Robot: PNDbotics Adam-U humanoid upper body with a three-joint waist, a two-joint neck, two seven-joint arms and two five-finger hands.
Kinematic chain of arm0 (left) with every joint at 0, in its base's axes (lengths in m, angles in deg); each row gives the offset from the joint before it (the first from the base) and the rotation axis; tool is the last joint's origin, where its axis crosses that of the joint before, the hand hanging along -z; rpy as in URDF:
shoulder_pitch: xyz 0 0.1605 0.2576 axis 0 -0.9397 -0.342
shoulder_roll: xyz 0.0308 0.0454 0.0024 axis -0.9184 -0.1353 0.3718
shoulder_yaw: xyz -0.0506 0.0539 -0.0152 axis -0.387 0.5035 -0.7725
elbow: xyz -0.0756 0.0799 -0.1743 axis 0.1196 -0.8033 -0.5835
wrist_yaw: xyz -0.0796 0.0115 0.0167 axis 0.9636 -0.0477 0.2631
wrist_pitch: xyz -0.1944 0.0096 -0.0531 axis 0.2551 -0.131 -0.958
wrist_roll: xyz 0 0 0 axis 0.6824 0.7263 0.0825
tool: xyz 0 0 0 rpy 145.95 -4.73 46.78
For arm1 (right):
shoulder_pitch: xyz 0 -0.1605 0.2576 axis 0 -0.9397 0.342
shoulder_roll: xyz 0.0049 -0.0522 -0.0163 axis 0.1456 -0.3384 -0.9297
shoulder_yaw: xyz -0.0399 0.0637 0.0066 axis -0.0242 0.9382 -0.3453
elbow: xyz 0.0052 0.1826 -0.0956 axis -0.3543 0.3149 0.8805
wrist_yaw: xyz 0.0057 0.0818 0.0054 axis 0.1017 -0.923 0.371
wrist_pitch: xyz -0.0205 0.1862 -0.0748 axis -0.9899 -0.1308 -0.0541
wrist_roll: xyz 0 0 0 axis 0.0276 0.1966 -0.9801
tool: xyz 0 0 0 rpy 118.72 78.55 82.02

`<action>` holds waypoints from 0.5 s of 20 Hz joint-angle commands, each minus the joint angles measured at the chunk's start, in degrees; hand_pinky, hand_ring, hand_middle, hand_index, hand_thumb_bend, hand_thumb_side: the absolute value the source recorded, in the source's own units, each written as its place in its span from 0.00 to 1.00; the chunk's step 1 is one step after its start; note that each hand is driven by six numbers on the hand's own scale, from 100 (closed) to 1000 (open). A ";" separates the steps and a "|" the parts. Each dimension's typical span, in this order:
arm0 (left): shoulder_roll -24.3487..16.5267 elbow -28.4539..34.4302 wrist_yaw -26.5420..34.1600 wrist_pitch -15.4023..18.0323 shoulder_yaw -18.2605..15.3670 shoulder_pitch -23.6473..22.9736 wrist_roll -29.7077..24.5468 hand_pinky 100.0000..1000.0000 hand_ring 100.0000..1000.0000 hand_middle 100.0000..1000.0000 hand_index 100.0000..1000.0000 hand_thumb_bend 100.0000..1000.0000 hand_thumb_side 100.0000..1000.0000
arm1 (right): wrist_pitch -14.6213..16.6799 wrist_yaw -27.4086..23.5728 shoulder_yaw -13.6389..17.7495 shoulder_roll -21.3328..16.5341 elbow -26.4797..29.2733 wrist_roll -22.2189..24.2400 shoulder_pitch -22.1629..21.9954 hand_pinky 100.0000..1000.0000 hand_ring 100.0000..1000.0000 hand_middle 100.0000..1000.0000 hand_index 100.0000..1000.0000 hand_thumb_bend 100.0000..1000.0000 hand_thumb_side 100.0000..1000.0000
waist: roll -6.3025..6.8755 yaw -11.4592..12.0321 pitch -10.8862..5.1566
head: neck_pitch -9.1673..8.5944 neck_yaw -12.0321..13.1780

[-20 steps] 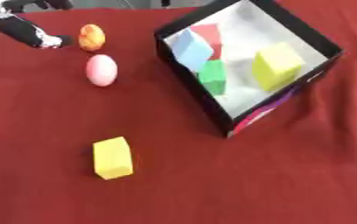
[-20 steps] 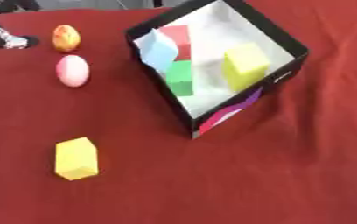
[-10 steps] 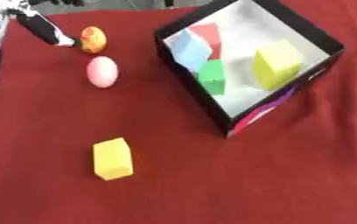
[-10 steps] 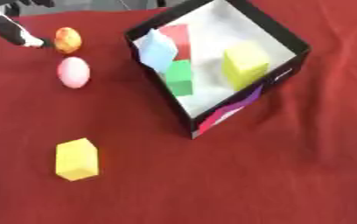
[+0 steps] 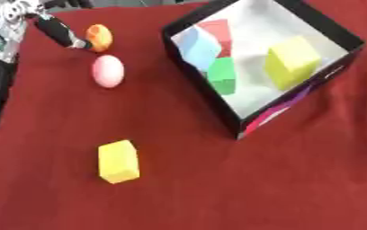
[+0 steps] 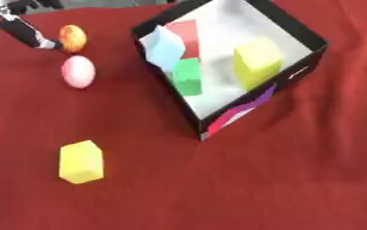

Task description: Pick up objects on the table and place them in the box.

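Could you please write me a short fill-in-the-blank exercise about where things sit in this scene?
1. The green block lies inside the ____.
2. The left hand reaches toward the ____ egg.
3. The block alone on the cloth is ____.
4. The pink egg lies ____ the box.

Missing words: box; orange; yellow; outside

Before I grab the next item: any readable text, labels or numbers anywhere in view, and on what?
None can be read.
Box: its outer wall shows pink, purple and white shapes, too blurred to tell whether they are print.
Yellow block, pink egg, orange egg: no markings visible.
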 commanded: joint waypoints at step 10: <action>-1.25 -0.46 -3.13 -3.51 -1.69 1.03 3.82 0.84 0.82 0.74 0.79 0.43 0.00 | 0.17 1.41 -0.57 -0.79 1.30 1.31 1.59 1.00 0.67 0.60 0.70 0.00 0.46 | 0.46 -1.95 -0.04 | -1.83 1.54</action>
